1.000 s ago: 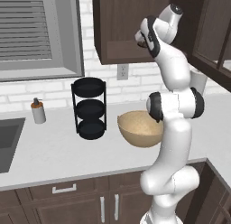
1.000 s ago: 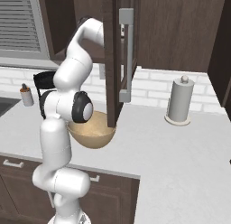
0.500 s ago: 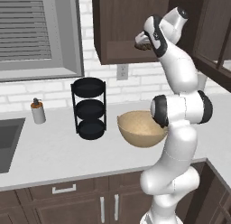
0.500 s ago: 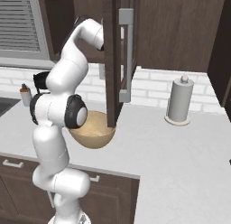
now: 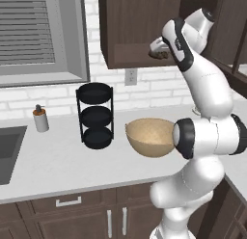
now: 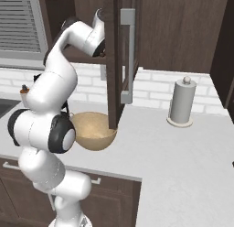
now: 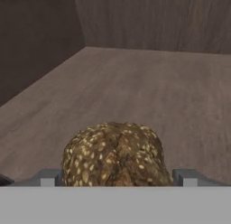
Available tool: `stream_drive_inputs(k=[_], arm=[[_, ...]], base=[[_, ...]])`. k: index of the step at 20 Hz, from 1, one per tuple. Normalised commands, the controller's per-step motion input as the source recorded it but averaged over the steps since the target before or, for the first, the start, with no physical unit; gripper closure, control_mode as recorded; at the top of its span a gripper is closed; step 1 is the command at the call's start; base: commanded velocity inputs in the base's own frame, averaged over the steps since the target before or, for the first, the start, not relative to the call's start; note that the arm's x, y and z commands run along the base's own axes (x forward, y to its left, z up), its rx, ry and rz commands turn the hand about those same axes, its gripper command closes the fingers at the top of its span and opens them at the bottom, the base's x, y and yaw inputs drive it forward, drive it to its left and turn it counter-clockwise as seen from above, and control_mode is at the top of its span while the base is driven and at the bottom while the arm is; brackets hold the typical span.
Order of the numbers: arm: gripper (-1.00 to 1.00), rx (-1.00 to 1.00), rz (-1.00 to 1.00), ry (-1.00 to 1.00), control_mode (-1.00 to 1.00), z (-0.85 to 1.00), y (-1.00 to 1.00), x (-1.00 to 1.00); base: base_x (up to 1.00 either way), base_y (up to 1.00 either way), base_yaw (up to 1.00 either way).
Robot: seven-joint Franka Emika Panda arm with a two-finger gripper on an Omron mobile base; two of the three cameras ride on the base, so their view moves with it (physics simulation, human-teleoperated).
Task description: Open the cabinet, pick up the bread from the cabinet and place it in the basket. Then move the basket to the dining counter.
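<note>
Brown bread [image 7: 116, 154]: a speckled, lumpy loaf is seen in the hand view directly ahead of the tool, held between the fingers.
Tool [image 7: 118, 179]: its two fingers are closed, one at each flank of the bread, and the loaf appears to be gripped.
Step in hand: the cabinet door is open and the pick-up of the bread is judged to be under way, with the grasp already made.
Next move: a withdrawal of the bread past the open door is called for, then a carry to the basket; the grip should be firm enough that the rounded loaf is not squeezed out.
Basket [image 5: 150, 137]: the tan bowl is stood on the counter [image 5: 53, 161] below the cabinet [image 5: 130, 31], partly hidden by the arm, and is well apart from the bread.
Black rack [image 5: 95, 115]: a three-tier stand is placed beside the basket, toward the window.
Far side: a paper towel holder [image 6: 181, 102] is stood on the counter near the brick wall.
</note>
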Motion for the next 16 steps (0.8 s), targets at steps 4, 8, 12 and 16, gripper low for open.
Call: stream_drive_inputs(k=[4,8,12,16], arm=[[1.0,-0.05,0.0,0.0,-1.0,0.0,0.0,-1.0],[1.0,-0.09,0.0,-0.02,-1.0,-0.04,0.01,-1.0],[1.0,-0.08,0.0,-0.02,-1.0,-0.15,0.16,-1.0],[1.0,-0.05,0.0,0.05,-1.0,-0.37,0.07,-1.0]], base=[[0.0,0.0,0.0],[0.0,0.0,0.0],[0.0,0.0,0.0],[0.0,0.0,0.0]])
